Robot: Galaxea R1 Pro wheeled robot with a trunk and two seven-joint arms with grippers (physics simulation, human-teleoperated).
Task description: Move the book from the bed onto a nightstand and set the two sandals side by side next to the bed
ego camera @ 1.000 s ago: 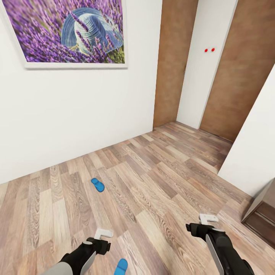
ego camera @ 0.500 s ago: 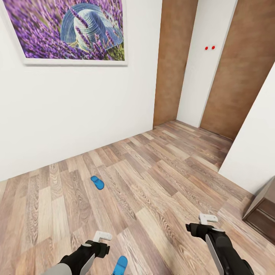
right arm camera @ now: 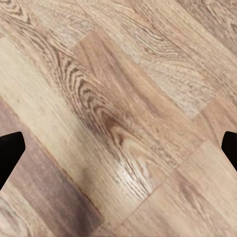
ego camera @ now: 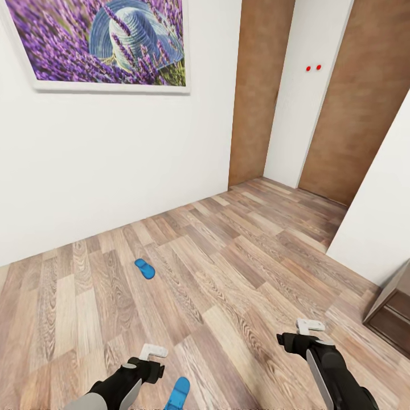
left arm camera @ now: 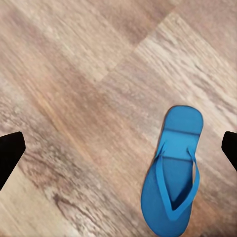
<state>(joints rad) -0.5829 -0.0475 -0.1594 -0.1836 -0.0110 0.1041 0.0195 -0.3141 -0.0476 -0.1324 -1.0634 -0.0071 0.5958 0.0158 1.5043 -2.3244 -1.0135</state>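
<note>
Both hands hang spread apart and empty above the wood floor [ego camera: 239, 273]: the left hand [ego camera: 152, 352] beside one blue sandal [left arm camera: 173, 170], the right hand [ego camera: 310, 326] well apart; a second sandal [ego camera: 144, 269] lies nearer the wall.

Both sandals are bright blue: one [ego camera: 144, 269] lies at seven o'clock on the floor, the other [ego camera: 180, 392] at six o'clock, its straps the same blue in the left wrist view [left arm camera: 172, 173]; the floor [ego camera: 239, 267] is wood-grain planks in mixed tan, beige and grey-brown; the walls [ego camera: 114, 165] are plain white; the picture [ego camera: 102, 42] at eleven o'clock shows purple lavender and a blue striped hat in a white frame; the doors [ego camera: 259, 91] are mottled brown; two red dots [ego camera: 313, 68] mark the white panel; the cabinet [ego camera: 393, 313] at four o'clock is dark brown.
</note>
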